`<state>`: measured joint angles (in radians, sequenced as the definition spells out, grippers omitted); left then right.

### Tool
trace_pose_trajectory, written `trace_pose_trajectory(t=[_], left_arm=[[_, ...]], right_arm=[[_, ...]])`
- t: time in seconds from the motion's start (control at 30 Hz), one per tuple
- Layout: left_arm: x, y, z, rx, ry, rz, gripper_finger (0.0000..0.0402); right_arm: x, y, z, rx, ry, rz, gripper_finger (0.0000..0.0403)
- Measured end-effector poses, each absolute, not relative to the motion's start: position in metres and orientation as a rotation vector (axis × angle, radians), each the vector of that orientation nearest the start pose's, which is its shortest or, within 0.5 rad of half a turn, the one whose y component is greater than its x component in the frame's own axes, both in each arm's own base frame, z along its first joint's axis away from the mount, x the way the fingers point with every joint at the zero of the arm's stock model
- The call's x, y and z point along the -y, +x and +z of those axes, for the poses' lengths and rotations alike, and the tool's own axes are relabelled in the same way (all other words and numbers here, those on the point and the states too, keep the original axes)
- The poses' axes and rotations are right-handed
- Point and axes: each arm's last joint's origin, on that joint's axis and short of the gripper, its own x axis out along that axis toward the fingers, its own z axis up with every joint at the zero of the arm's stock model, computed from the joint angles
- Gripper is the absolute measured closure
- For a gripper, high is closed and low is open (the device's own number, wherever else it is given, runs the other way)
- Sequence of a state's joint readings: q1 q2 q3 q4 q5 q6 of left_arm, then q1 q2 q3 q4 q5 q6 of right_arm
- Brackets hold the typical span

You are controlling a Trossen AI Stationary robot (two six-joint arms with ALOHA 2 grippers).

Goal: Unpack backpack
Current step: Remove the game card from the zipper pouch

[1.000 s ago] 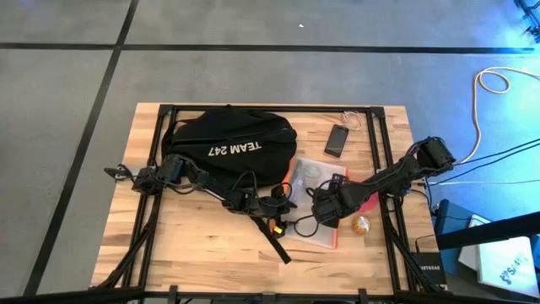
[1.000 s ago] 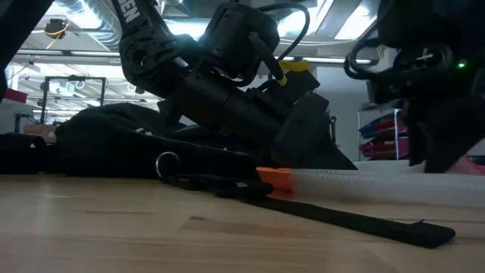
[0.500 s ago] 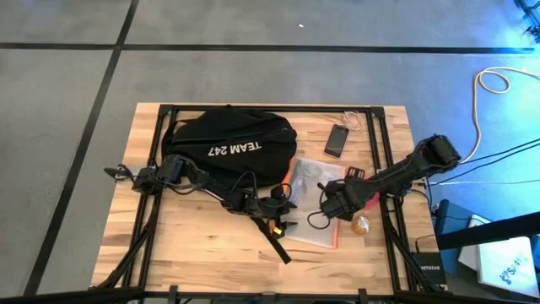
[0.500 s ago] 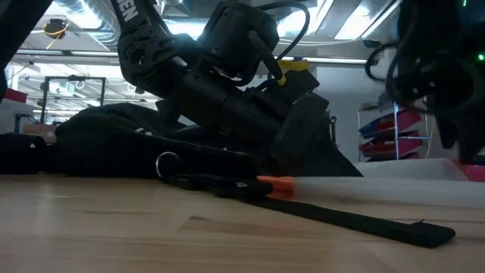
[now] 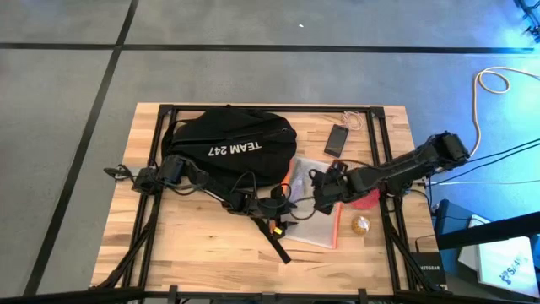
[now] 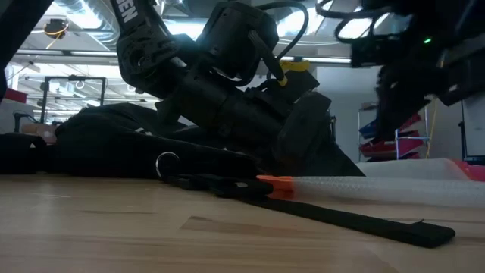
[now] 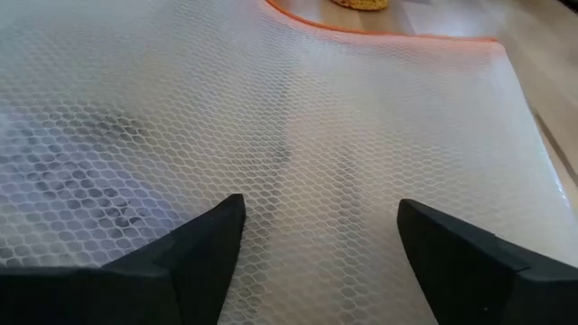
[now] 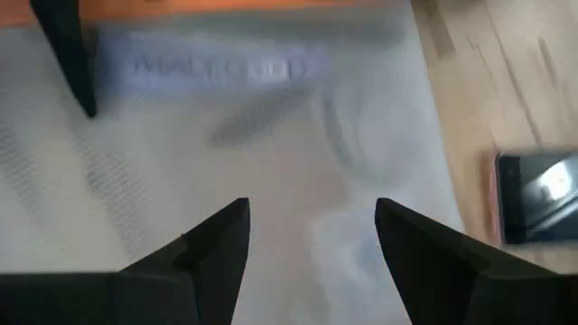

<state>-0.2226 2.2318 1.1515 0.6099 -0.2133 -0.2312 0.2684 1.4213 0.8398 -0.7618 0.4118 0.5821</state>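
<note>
The black backpack (image 5: 228, 145) lies flat on the table's far left half, its white lettering up, and one strap (image 5: 279, 242) trails toward the near edge. Right of it lies a white mesh pouch (image 5: 314, 203) with an orange edge (image 6: 274, 183). My left gripper (image 5: 287, 208) reaches from the backpack's side, low and nearly level, with its open fingers spread over the pouch's mesh (image 7: 316, 135). My right gripper (image 5: 324, 199) hangs open above the pouch (image 8: 271, 144), pointing steeply down, clear of it. My left gripper (image 7: 321, 226) has both fingers low over the pouch's mesh, with nothing between them. I cannot tell whether they touch it.
A black phone (image 5: 337, 139) lies at the far right beside the pouch. A small orange-yellow ball (image 5: 361, 225) sits on the wood near the pouch's right side, and a red item (image 5: 369, 201) shows under the right arm. Bare wood lies along the near edge.
My right gripper has risen above the pouch and swung toward the table's far side, its wrist turning as it went. Its fingers have kept the same gap. The pouch and the backpack lie as before.
</note>
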Motion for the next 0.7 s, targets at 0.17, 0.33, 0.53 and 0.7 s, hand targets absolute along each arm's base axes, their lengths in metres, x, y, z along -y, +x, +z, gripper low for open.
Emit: trace_pose_trajectory(t=[0.17, 0.33, 0.53, 0.7], left_arm=[[0.09, 0.427, 0.08, -0.458, -0.113, 0.042, 0.0121], [0.09, 0.427, 0.08, -0.456, -0.11, 0.042, 0.0121], [0.089, 0.427, 0.08, -0.453, -0.122, 0.046, 0.0121], [0.089, 0.427, 0.081, -0.452, -0.137, 0.053, 0.0121]], right_arm=[[-0.026, 0.244, 0.182, -1.232, 0.062, -0.444, 0.0181], [-0.004, 0.249, 0.175, -1.279, 0.08, -0.43, 0.0181], [0.011, 0.254, 0.16, -1.344, 0.112, -0.459, 0.0181], [0.012, 0.248, 0.14, -1.438, 0.116, -0.441, 0.0181]])
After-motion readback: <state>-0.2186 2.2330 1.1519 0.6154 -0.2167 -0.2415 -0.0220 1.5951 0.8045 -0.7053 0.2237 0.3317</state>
